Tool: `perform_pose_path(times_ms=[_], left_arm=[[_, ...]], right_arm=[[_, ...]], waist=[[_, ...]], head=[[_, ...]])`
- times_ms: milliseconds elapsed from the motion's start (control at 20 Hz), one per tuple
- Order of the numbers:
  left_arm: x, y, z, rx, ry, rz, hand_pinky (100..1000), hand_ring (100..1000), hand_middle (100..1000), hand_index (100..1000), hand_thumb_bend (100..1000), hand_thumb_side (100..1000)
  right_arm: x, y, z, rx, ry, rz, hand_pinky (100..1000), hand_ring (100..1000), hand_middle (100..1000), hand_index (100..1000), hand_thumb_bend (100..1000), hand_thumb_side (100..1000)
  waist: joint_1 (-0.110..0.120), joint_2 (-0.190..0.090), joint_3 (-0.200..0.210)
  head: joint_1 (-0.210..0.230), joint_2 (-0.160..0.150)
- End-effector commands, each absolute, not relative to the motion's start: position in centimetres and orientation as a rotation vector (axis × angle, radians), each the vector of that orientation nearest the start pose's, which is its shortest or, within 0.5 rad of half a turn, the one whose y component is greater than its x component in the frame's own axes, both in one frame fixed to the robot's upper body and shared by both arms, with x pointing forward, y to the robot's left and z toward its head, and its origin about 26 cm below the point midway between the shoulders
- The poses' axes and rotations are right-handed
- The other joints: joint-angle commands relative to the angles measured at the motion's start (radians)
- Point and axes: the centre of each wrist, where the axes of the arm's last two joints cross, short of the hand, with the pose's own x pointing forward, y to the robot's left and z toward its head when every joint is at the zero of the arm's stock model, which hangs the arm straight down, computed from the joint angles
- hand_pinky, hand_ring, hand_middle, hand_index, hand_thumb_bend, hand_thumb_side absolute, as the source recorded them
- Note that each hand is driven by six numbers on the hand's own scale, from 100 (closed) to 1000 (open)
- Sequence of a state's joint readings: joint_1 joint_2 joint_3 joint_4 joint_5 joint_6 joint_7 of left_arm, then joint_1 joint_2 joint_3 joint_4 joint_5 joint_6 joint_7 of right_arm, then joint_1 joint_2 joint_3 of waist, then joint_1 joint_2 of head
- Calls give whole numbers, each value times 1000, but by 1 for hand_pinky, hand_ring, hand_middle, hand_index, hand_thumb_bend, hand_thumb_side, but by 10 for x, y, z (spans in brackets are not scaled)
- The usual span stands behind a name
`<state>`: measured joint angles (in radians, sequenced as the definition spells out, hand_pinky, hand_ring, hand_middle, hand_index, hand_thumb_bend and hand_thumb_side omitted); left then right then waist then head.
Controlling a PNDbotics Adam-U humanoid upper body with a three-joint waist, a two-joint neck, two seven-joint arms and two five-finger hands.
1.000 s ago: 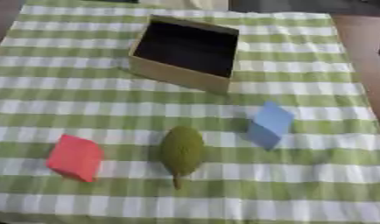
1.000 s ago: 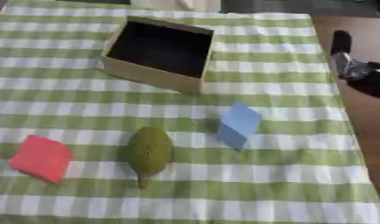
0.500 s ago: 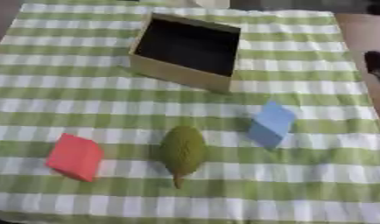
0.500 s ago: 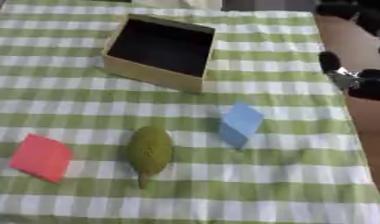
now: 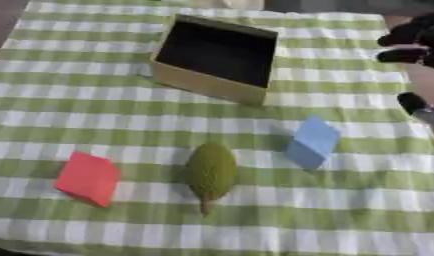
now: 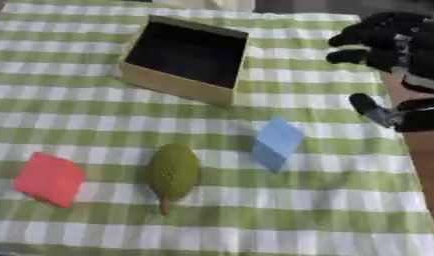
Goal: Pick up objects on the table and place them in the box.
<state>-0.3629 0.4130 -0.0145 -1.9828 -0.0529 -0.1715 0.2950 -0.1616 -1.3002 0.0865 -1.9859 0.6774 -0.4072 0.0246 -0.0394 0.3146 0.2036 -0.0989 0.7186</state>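
A tan box with a dark inside stands at the back middle of the checked cloth. A blue block lies in front of it to the right. A green oval fruit with a short stem lies at front centre, and a red block at front left. My right hand, black, hovers over the cloth's right edge, above and to the right of the blue block. Its fingers bend a little toward the left, its thumb stands apart below them, and it holds nothing. My left hand shows in neither view.
A green-and-white checked cloth covers the table. Its right edge runs close beside my right hand, with brown table top beyond. A pale object pokes in at the far edge.
My right hand has come in from the right edge and now shows much more fully over the table's right side. The box, blocks and fruit have not moved.
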Motion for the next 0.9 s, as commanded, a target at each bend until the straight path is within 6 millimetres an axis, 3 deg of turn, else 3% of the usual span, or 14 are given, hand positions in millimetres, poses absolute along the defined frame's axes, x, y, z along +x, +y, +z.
perform_pose_path(times_ms=[50, 350, 500, 800, 900], left_arm=[[304, 265, 232, 361, -2577, -218, 781, 757, 777, 919, 233, 682], [304, 263, 232, 350, -2578, -229, 781, 757, 778, 919, 231, 682], [304, 263, 232, 347, -2576, -233, 781, 757, 779, 919, 229, 684], [304, 261, 234, 334, -2579, -242, 781, 757, 780, 919, 228, 683], [304, 261, 234, 332, -2579, -244, 781, 757, 780, 919, 227, 683]], right_arm=[[270, -353, 292, 1293, 1732, -2476, 926, 948, 932, 943, 100, 320], [272, -347, 296, 1181, 1628, -2603, 939, 967, 935, 955, 100, 398], [272, -345, 295, 1105, 1613, -2651, 950, 979, 918, 951, 100, 345], [274, -340, 295, 993, 1563, -2733, 968, 995, 912, 951, 100, 334], [275, -338, 296, 974, 1547, -2748, 974, 1000, 917, 955, 141, 336]], waist=[[-15, -5, 2], [-16, -6, 10], [-17, -5, 13], [-16, -3, 19], [-16, -3, 22]], head=[[-7, -9], [-17, -7], [-20, -4], [-27, -4], [-30, -3]])
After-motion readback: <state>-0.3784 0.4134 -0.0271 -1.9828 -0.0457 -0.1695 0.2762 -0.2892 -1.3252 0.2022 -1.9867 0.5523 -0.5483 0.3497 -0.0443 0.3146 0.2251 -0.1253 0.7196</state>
